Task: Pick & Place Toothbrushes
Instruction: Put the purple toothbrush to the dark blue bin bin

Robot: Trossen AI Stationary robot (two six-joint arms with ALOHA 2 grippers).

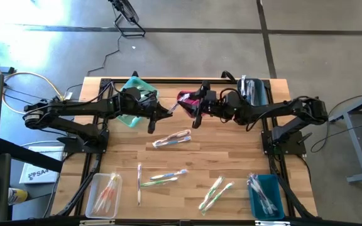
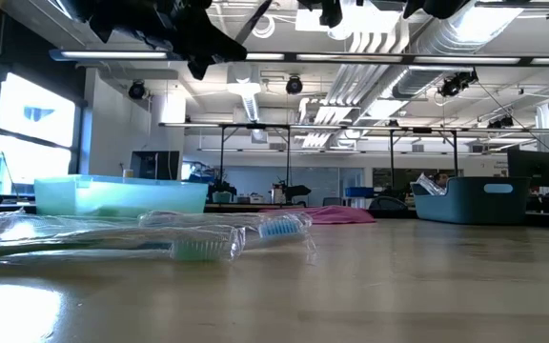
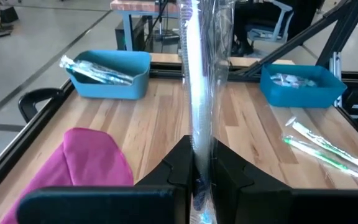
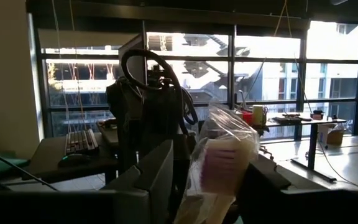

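My left gripper [image 1: 166, 113] is shut on a wrapped toothbrush [image 3: 197, 74], held above the table near its far middle. The toothbrush sticks out past the fingertips toward my right gripper [image 1: 192, 110]. In the right wrist view the free end of the clear wrapper [image 4: 224, 152] lies between the right gripper's [image 4: 207, 180] two parted fingers. Several more wrapped toothbrushes lie flat on the wood [image 1: 171, 139] [image 1: 162, 178] [image 1: 215, 193]. Others lie in a clear tray [image 1: 104, 193] and a blue bin [image 1: 266, 194] at the near edge. My left gripper pinches the wrapped toothbrush near one end [image 3: 199, 163] between its two fingers. The fingers come roughly level from the table's left and lie along it. The toothbrush is lifted clear of the table and runs straight on past the fingertips. Whether my right gripper touches the wrapper I cannot tell.
A magenta cloth [image 1: 186, 97] lies on the table under the two grippers. A teal bin [image 1: 134, 100] stands at the far left. A dark blue bin [image 1: 254, 91] holding wrapped brushes stands at the far right. Black frame rails run along the table's edges.
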